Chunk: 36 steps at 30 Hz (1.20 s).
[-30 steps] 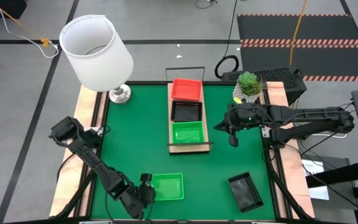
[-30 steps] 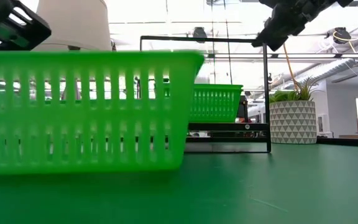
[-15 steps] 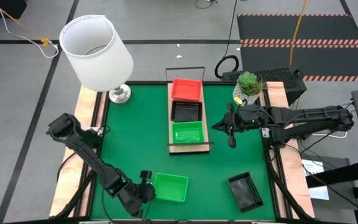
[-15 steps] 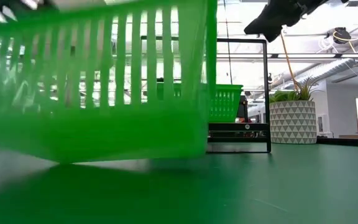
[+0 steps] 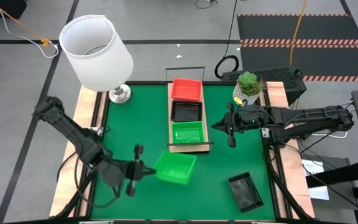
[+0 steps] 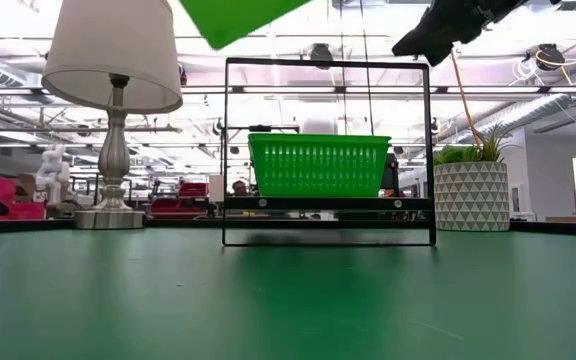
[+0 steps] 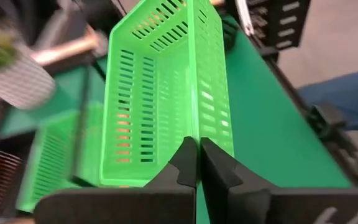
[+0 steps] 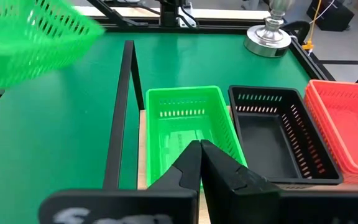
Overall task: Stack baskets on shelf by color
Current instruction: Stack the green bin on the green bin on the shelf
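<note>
The shelf (image 5: pixel 171 138) holds an orange-red basket (image 5: pixel 186 89), a black basket (image 5: pixel 186 111) and a green basket (image 5: pixel 188 132) in a row, each resting on its bottom. My left gripper (image 5: pixel 150 169) is shut on a second green basket (image 5: pixel 176 168), which is tilted in the air just near of the shelf's near end. This basket also shows in the low view (image 6: pixel 236 14) and the right wrist view (image 8: pixel 30 40). My right gripper (image 5: pixel 230 142) hovers shut and empty to the right of the shelf. My left gripper pinches the rim of one side wall (image 7: pixel 195 127) of the green basket, one finger inside the basket and one outside. The fingers come from the table's left, slanting a little downward. The basket is lifted clear of the mat and tilted.
A second black basket (image 5: pixel 247 190) lies on the green mat (image 5: pixel 129 124) near the front right corner. A lamp (image 5: pixel 96 51) stands at the far left corner and a potted plant (image 5: pixel 248 84) at the far right. The shelf has black wire frame ends (image 6: pixel 328 62).
My left gripper has risen and gone toward the shelf with the green basket. The basket stood flat on the mat near the front edge, tipped up on one side, and now hangs clear and tilted.
</note>
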Tool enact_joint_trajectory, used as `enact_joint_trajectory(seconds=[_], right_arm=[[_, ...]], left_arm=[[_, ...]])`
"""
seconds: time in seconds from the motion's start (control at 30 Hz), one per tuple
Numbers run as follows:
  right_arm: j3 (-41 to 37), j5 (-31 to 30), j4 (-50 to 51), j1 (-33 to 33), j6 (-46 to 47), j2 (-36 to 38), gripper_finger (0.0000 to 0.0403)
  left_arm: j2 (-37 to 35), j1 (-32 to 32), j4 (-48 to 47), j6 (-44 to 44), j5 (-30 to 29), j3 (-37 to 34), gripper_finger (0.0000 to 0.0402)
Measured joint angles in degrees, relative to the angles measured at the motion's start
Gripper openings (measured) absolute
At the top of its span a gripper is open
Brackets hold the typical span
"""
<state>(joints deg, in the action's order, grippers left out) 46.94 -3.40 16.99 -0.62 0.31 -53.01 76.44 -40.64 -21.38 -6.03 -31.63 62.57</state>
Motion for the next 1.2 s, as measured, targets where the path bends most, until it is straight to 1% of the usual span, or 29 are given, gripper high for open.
enact_joint_trajectory(seconds=[0.1,0.27,0.33,0.53,0.67,0.9,1.03,1.2], right_arm=[[0.0,0.0,0.0,0.0,-0.1,0.0,0.0004],[0.0,0.0,0.1,0.0,-0.1,0.0,0.0004],[0.0,-0.7,0.4,0.0,-0.1,0.0,0.0004],[0.0,-6.7,3.6,0.1,0.0,0.0,0.0004],[0.0,-7.3,4.9,0.1,0.0,0.0,0.0004],[0.0,-7.5,5.6,0.0,0.0,0.0,0.0004],[0.0,-10.2,6.6,0.0,0.1,0.0,0.0004],[0.0,-10.3,6.8,0.0,0.1,0.0,0.0004]], left_arm=[[-3.1,2.4,0.1,5.3,-1.0,0.0,0.0003],[-5.7,8.4,0.1,10.2,-4.5,0.0,0.0002],[-5.8,11.1,0.8,12.5,-4.5,0.0,0.0002],[-5.1,18.7,1.4,15.0,-4.4,2.0,0.0002],[-3.4,22.1,1.0,14.8,-0.9,1.9,0.0002],[2.7,23.9,1.7,14.9,-0.1,1.9,0.0005],[5.7,24.1,1.8,14.6,0.3,1.9,0.0002],[8.4,24.1,1.9,14.3,1.6,1.9,0.0006]])
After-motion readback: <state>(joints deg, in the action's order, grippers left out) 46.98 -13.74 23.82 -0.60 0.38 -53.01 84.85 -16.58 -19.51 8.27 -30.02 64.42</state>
